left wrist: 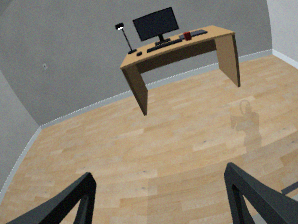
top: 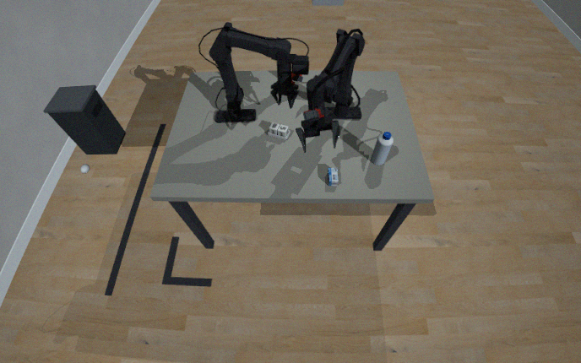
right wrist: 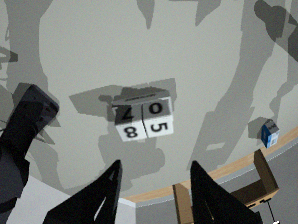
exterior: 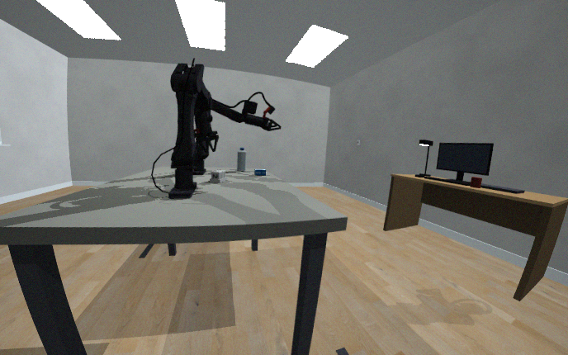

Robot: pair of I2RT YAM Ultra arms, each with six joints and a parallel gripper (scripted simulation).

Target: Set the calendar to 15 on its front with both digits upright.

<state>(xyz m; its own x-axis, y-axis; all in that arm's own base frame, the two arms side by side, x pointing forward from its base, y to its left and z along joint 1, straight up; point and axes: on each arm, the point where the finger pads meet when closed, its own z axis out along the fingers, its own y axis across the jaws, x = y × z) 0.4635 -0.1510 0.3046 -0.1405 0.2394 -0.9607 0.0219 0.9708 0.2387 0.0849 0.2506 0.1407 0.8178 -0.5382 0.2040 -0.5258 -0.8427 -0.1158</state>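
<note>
The calendar tray (top: 279,136) (right wrist: 141,96) holds two white cubes side by side. In the right wrist view, seen upside down, one cube (right wrist: 159,126) (top: 282,130) shows 0 on its shaded front and a 5 on top. The other cube (right wrist: 129,132) (top: 274,127) shows 7 in front and 8 on top. Seen from the robot, the front reads 07. My right gripper (top: 285,104) (right wrist: 156,165) is partly open and empty, above and behind the calendar. My left gripper (top: 319,148) (left wrist: 158,177) is wide open and empty, raised to one side.
A white bottle (top: 381,152) (exterior: 241,159) with a blue cap stands on the left arm's side of the table (top: 220,189). A small blue and white box (top: 333,176) (exterior: 259,172) (right wrist: 270,134) lies near the far front edge. The left forearm reaches out beside the calendar.
</note>
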